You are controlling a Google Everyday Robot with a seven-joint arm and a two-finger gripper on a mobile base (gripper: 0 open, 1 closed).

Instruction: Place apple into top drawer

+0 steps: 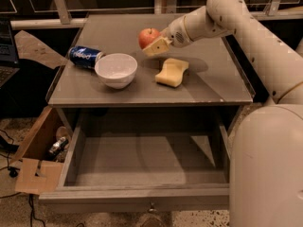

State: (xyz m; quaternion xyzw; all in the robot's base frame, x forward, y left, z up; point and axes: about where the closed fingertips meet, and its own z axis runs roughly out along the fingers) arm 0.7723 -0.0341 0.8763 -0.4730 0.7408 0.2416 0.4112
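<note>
The apple (148,36) is small, round and red-orange with a short stem. It is held above the grey tabletop, behind the white bowl. My gripper (155,45) reaches in from the right and is shut on the apple, with a pale finger (157,46) under its right side. The top drawer (142,161) is pulled wide open below the tabletop. It is grey, shallow and flat-bottomed, with nothing inside and a small knob (151,205) on its front. The apple is above the table, well behind the drawer opening.
A white bowl (116,70) stands at the table's front left. A blue can (85,56) lies on its side behind it. A yellow sponge (172,72) lies under the arm. A cardboard box (40,150) sits on the floor left of the drawer.
</note>
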